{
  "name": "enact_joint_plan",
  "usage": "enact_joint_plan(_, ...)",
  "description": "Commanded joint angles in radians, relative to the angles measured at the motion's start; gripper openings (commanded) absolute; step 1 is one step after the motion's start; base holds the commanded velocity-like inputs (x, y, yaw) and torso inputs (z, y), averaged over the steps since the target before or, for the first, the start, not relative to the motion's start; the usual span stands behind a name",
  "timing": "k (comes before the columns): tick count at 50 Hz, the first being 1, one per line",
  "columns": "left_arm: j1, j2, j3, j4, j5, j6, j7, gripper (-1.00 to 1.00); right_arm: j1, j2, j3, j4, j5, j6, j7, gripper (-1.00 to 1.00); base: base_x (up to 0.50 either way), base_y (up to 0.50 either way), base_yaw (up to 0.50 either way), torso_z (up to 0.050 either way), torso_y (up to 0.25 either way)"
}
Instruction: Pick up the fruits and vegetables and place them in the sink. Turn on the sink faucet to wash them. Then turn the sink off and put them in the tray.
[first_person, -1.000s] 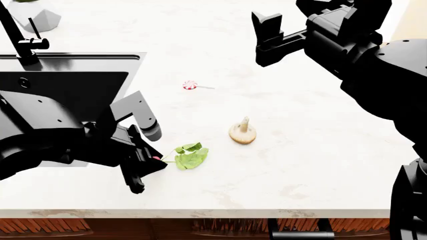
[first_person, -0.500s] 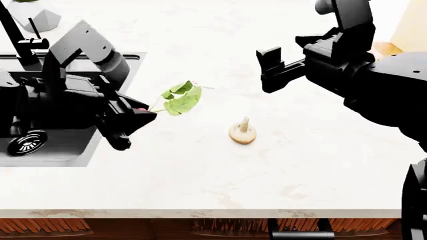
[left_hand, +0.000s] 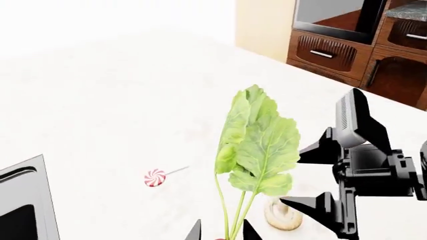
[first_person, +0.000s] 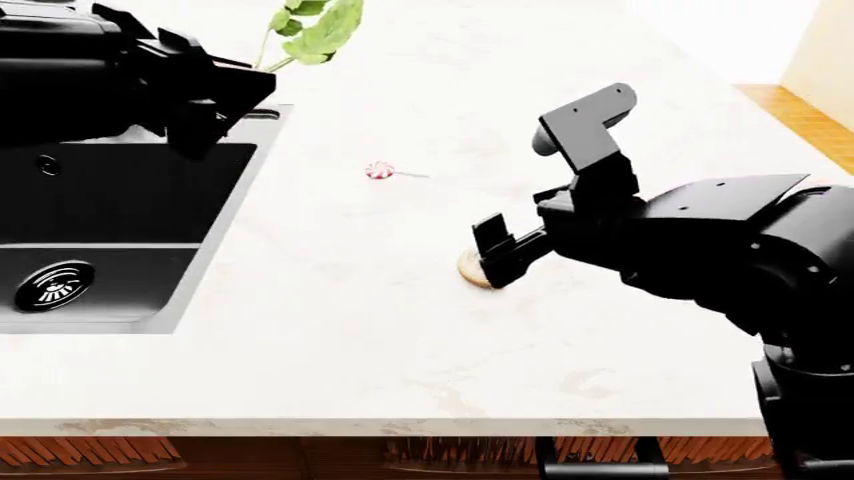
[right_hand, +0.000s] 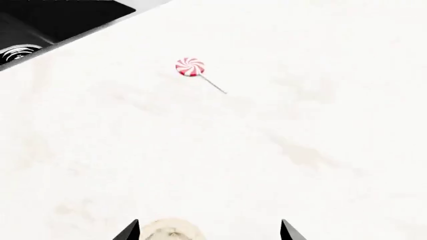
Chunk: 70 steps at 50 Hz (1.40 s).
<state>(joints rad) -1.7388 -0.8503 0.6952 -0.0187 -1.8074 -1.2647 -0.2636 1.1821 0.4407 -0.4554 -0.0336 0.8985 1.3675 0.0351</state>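
Note:
My left gripper (first_person: 240, 95) is shut on the radish, whose green leaves (first_person: 314, 25) stick up above the far right corner of the black sink (first_person: 134, 190). In the left wrist view the stems and leaves (left_hand: 257, 145) rise from between the left gripper (left_hand: 222, 235) tips, with a sliver of red root at the edge. The tan mushroom (first_person: 469, 270) lies on the counter, partly hidden by my open right gripper (first_person: 518, 200). In the right wrist view the mushroom (right_hand: 170, 231) sits between the right gripper (right_hand: 210, 232) tips, close to one of them. The faucet is hidden and the tray is out of view.
A red-and-white striped candy (first_person: 380, 170) on a thin stick lies on the white counter between sink and mushroom, also in the wrist views as candy (right_hand: 190, 66) and candy (left_hand: 155, 177). The chrome drain (first_person: 54, 285) shows in the basin. The counter's front edge (first_person: 400, 425) runs below.
My left gripper lifted the radish off the counter and carried it up and back toward the sink's far corner. The right arm came down and forward, its open jaws now around the mushroom.

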Motion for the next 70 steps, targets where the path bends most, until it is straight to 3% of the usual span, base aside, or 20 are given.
enact_joint_plan(1,-0.014,0.01,-0.009,-0.022,-0.016,0.01,-0.037,-1.0,-0.027,-0.022,-0.057,0.033,0.002,-0.021,-0.037,1.0,0.0,0.0,0.0,0.0,0.0)
enact_joint_plan(36,0.014,-0.005,-0.002,-0.011,-0.003,0.031,-0.024,-1.0,-0.093,-0.026,-0.178,0.085,-0.012,-0.052,-0.093,1.0,0.0,0.0,0.0,0.0,0.0)
enact_joint_plan(37,0.014,-0.005,-0.002,-0.011,-0.004,0.032,-0.024,-1.0,-0.093,-0.026,-0.181,0.088,-0.015,-0.054,-0.093,-1.0,0.0,0.0,0.0,0.0,0.0)
enact_joint_plan(48,0.015,-0.007,-0.002,-0.006,-0.015,0.038,-0.034,-1.0,-0.061,-0.016,-0.152,0.084,-0.012,-0.065,-0.077,-1.0,0.0,0.0,0.0,-0.001,0.0)
enact_joint_plan(70,0.061,-0.046,-0.041,0.103,-0.159,0.112,-0.147,-1.0,0.214,0.005,0.138,0.016,0.156,0.049,0.032,-1.0,0.0,0.0,0.0,0.0,0.0)
